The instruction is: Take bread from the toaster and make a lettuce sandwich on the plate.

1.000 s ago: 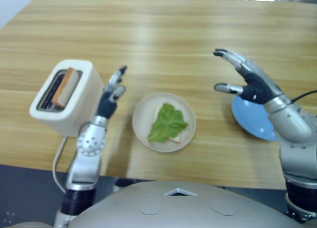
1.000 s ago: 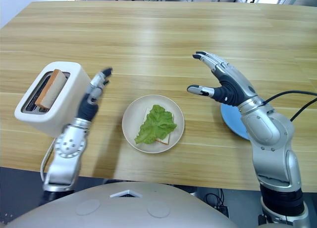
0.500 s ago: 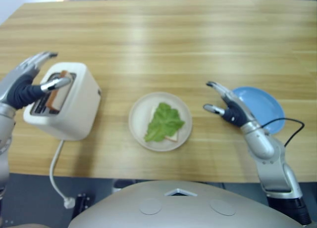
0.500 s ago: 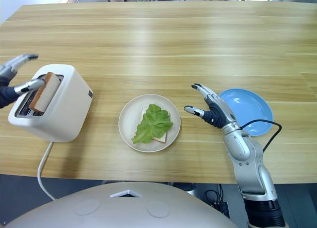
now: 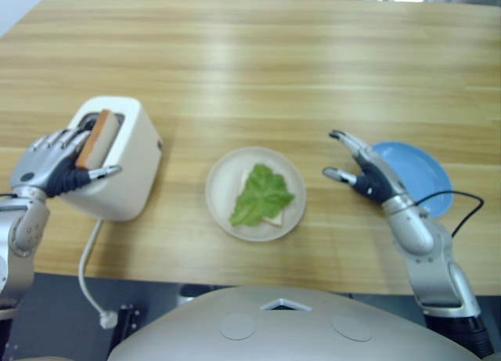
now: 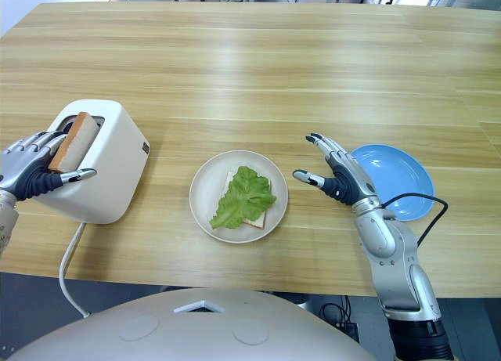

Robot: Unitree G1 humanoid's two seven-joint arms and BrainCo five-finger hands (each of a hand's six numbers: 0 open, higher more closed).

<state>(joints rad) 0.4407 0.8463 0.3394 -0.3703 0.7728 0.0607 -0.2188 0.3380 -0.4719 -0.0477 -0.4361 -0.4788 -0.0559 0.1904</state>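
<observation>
Stock of the sandwich job, judged about half done: base slice and leaf laid, top slice yet to be lifted out and set on.

- Pale wooden plank tabletop (image 6: 250, 63): matt, long straight grain.
- White boxy toaster with rounded corners (image 6: 109, 173): smooth shell, well left of the round cream plate (image 6: 205, 181); pale cord (image 6: 70, 259) hanging off the near table edge.
- Round blue plate (image 6: 395, 173): glossy, shallow, bare, well right of the cream plate.
- Cream plate: flat, low rim, smooth.
- Right hand (image 6: 340, 177): grey and black, spread wide, holding nothing, between the cream plate and the blue one.
- Left hand (image 6: 31, 169): at the toaster's near-left end, far left of the cream plate; grip on the slice cannot be told.
- Green lettuce leaf (image 6: 241, 195): crinkled, limp, covering most of the cream plate's middle.
- Brown-crusted bread slice (image 6: 69, 140): stiff, standing out of the toaster slot.
- Pale bread slice (image 6: 254, 218): flat on the cream plate, corner peeping from under the leaf.
</observation>
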